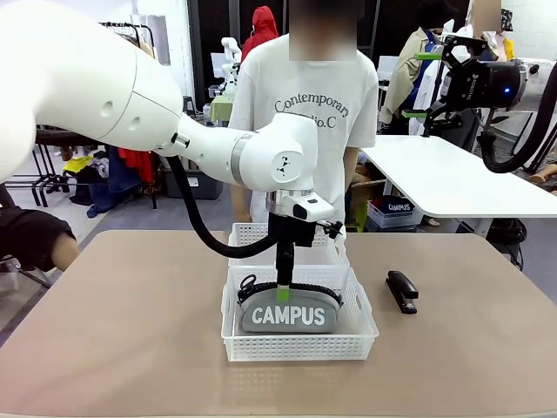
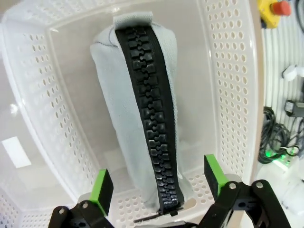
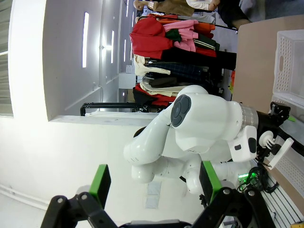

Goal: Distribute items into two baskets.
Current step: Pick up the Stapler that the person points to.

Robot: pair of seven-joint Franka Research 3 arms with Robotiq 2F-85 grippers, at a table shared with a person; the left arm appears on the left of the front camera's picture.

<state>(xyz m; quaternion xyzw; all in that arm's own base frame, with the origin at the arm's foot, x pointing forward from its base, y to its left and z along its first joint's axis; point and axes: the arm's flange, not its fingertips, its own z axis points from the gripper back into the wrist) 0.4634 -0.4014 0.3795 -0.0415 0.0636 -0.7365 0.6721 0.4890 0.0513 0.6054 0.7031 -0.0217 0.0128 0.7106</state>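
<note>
The grey pouch (image 1: 289, 314) with white "CAMPUS" lettering lies in the near white basket (image 1: 361, 335), its black zip facing up. My left gripper (image 1: 285, 280) hangs just above it, open. In the left wrist view the green pads (image 2: 102, 190) stand wide on either side of the pouch (image 2: 114, 118), apart from it, inside the basket walls (image 2: 228, 71). A second white basket (image 1: 251, 237) stands directly behind the first. The black stapler (image 1: 401, 290) lies on the table to the right of the baskets. My right gripper (image 1: 420, 84) is raised high at the far right, open (image 3: 154, 183), with nothing between its fingers.
A person in a white T-shirt (image 1: 305, 113) stands at the table's far edge behind the baskets. A white table (image 1: 452, 178) stands beyond on the right. Bare brown tabletop (image 1: 130, 322) spreads left of the baskets and around the stapler.
</note>
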